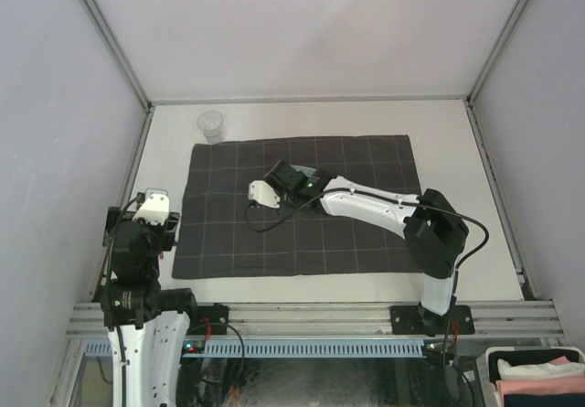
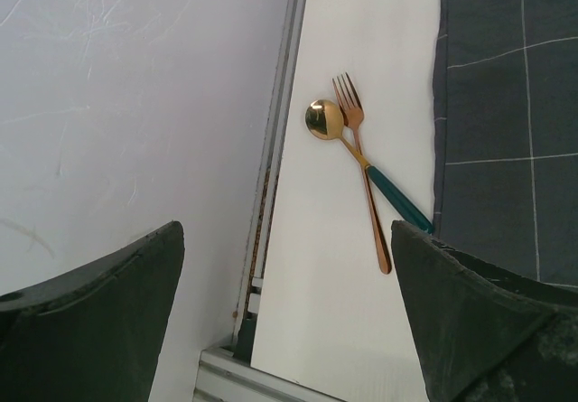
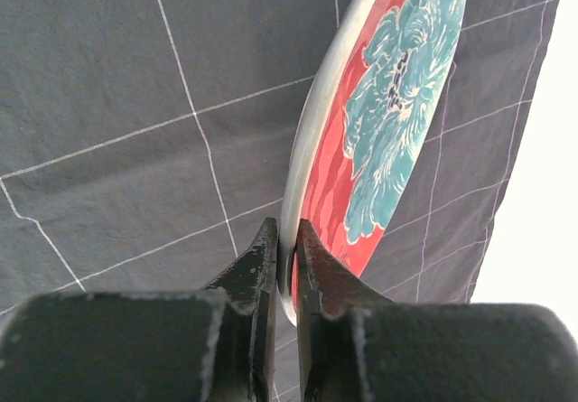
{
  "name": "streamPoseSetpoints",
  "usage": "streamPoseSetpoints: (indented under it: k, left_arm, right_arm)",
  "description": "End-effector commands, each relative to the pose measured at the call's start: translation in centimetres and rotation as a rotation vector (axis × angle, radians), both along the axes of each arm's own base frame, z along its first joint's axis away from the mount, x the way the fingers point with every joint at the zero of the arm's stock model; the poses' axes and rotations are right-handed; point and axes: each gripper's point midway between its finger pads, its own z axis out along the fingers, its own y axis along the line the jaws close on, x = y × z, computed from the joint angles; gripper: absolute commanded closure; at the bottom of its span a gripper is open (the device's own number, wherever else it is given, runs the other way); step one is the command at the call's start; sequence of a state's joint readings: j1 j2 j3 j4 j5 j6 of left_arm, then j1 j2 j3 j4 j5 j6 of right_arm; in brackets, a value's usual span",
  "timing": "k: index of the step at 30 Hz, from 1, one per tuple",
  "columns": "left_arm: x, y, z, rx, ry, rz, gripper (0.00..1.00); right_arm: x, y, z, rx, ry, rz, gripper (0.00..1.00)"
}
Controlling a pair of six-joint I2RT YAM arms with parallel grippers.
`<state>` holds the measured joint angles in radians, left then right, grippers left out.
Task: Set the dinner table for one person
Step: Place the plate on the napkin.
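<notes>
Plate point(image 3: 388, 104), red with a teal flower, is pinched by its rim in the right claw point(image 3: 287, 239), whose two fingers are drawn almost together on either face of the edge. The plate stands tilted on edge and reaches forward and to the right from the fingertips. Under that claw, on every side, lies the dark checked cloth point(image 3: 135, 104), and the cloth is spread on the off-white table point(image 1: 320, 119), which shows bare past the plate at the right edge of the wrist view. From above, the right claw sits over the far middle of the cloth, with a clear cup point(image 1: 211, 125) ahead of it and to its left, on bare table just off the cloth's far left corner. The left claw point(image 2: 285, 226) is spread wide and grips nothing. Ahead of it, between its fingers, a fork point(image 2: 372, 212) and a spoon point(image 2: 323, 119) lie crossed on a bare strip of table, with a grey rail point(image 2: 280, 104) to their left and the cloth's edge just to their right.
</notes>
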<state>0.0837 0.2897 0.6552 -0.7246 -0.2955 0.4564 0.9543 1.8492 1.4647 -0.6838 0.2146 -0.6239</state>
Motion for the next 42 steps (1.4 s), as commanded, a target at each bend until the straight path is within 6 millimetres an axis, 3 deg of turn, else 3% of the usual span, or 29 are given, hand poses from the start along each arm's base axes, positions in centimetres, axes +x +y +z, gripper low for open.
streamPoseSetpoints:
  k: [1, 11, 23, 34, 42]
  left_arm:
    - [0.1, 0.1, 1.4, 0.007, -0.048, 0.0, 0.0]
    - [-0.5, 0.4, 1.2, 0.024, -0.035, 0.016, 0.0]
    - [-1.4, 0.7, 0.6, 0.072, -0.02, 0.016, 0.0]
    - [-1.0, 0.7, -0.7, 0.073, -0.004, 0.004, 0.0]
    - [-0.8, 0.5, -0.2, 0.061, 0.003, -0.002, 0.0]
  right_arm:
    - [-0.1, 1.7, 1.8, 0.108, -0.045, -0.011, 1.0]
    - [-3.5, 3.6, -3.3, 0.078, 0.105, 0.045, 1.0]
    - [-5.7, 4.3, -9.5, 0.045, 0.232, 0.081, 1.0]
    - [-8.2, 2.0, -11.1, 0.032, 0.293, 0.075, 1.0]
    - [-9.2, 0.8, -12.5, 0.002, 0.313, 0.081, 0.98]
